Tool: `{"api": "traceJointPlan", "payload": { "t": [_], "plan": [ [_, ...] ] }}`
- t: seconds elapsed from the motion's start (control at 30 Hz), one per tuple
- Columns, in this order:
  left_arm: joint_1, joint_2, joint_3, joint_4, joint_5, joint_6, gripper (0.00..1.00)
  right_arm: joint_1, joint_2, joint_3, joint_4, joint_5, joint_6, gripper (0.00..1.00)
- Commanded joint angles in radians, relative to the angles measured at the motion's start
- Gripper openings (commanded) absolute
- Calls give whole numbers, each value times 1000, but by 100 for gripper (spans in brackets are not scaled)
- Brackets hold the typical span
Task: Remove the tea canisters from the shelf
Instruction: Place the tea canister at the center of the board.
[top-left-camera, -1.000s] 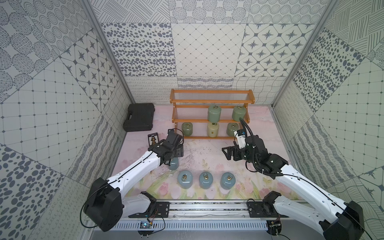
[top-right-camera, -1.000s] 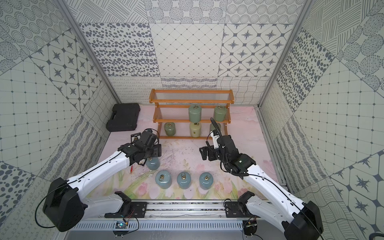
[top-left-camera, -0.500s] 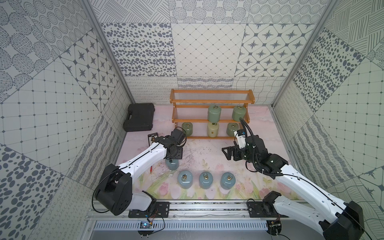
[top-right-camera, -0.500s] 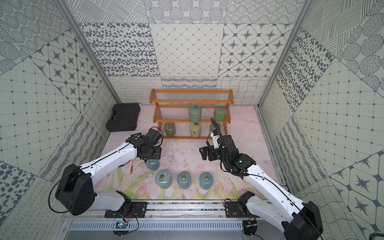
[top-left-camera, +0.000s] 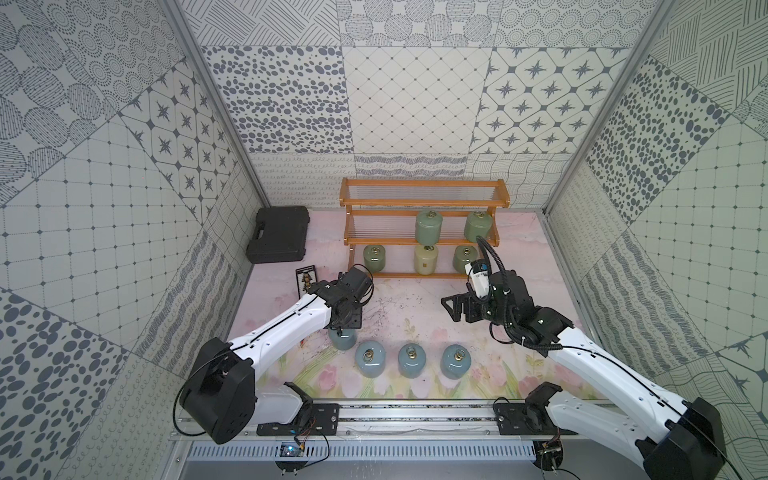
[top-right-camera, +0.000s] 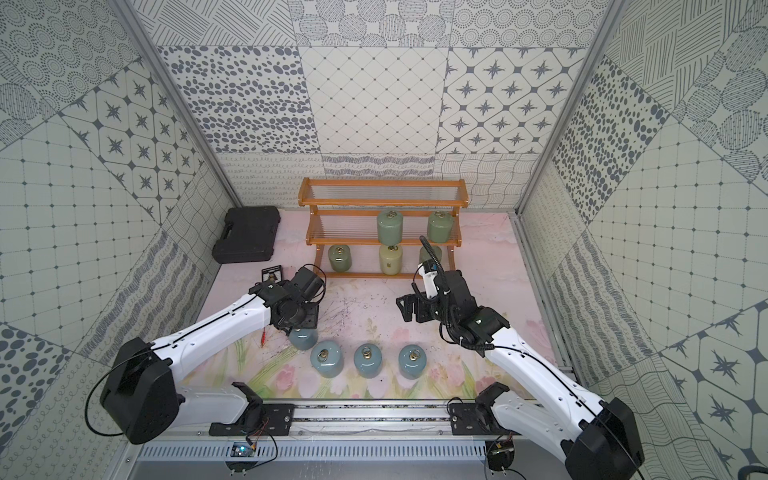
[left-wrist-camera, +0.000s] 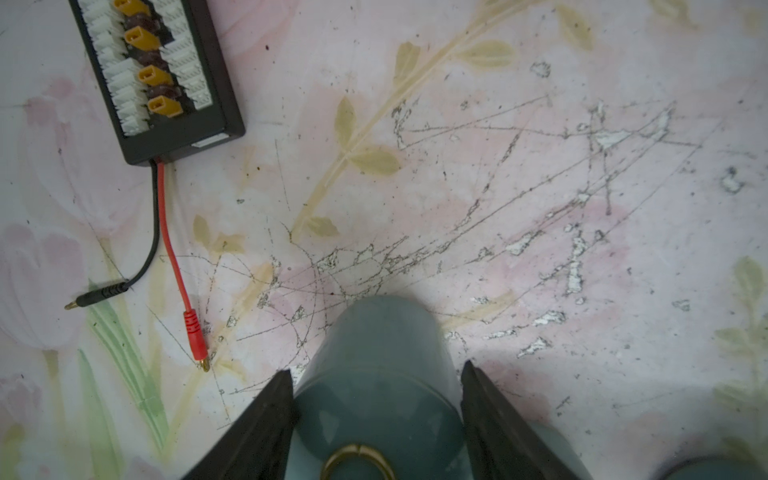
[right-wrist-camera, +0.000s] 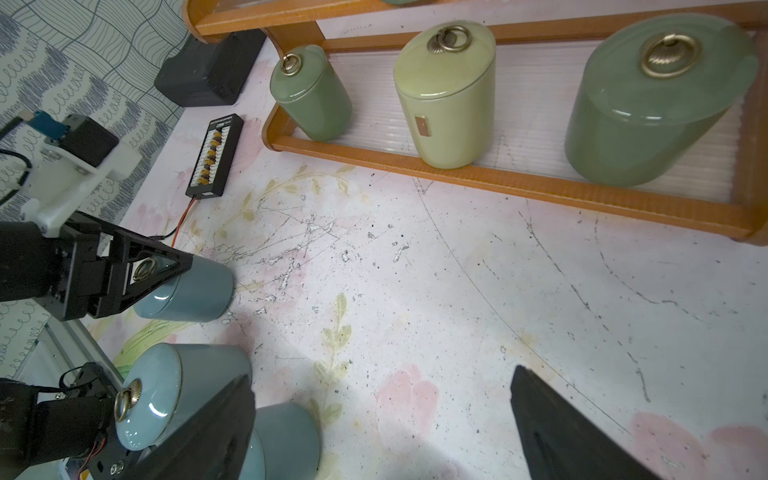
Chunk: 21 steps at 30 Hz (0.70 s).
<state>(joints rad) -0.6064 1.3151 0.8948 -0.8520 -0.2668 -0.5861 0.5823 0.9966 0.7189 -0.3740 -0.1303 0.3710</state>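
dial: clock directions are read in the top views, with the hub at the middle of the floral mat (top-left-camera: 415, 303) and 12 toward the back wall.
left gripper (top-left-camera: 343, 328): at 8 o'clock, pointing down and clamped on the held blue canister (left-wrist-camera: 376, 349). Its dark fingers (left-wrist-camera: 266, 419) press opposite sides of the body just under the lid.
held blue canister: upright, brass ring pull on top, just beside the 9 o'clock end of the blue row (top-left-camera: 412, 360). Whether its base touches the mat cannot be told.
right gripper (right-wrist-camera: 380, 376): at 3 o'clock, jaws spread wide with nothing between them, over bare mat in front of the shelf (top-left-camera: 424, 203).
shelf: at 12 o'clock against the back wall, three stepped tiers.
middle tier: the mid-tier green canister (top-left-camera: 428, 227) stands at the centre and the end green canister (top-left-camera: 478, 226) toward the 3 o'clock end, both upright.
bottom tier: the low green canister (top-left-camera: 374, 258) stands toward the 9 o'clock end and the cream canister (top-left-camera: 426, 261) at the centre. The cable-side green canister (top-left-camera: 462, 255) is toward 3 o'clock, partly behind the right arm's cable.
blue row: three light blue canisters at 6 o'clock, upright, side by side and apart.
black case (top-left-camera: 278, 235): at 10 o'clock, flat by the wall.
connector board (left-wrist-camera: 158, 79): at 9 o'clock, between the case and the left gripper. Red and black leads (left-wrist-camera: 178, 257) trail from it over the mat.
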Motion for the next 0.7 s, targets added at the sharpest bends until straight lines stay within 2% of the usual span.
{"api": "traceJointPlan", "payload": {
  "t": [0.0, 0.2, 0.67],
  "plan": [
    [-30, -44, -35, -215, -26, -134, 67, -10, 16, -4, 66, -42, -31, 100],
    [-71, -76, -29, -280, -74, -205, 71, -21, 45, -9, 90, -79, -38, 100],
    [-121, -84, -32, -314, -71, -284, 72, -52, 54, -22, 111, -115, -44, 100]
  ]
}}
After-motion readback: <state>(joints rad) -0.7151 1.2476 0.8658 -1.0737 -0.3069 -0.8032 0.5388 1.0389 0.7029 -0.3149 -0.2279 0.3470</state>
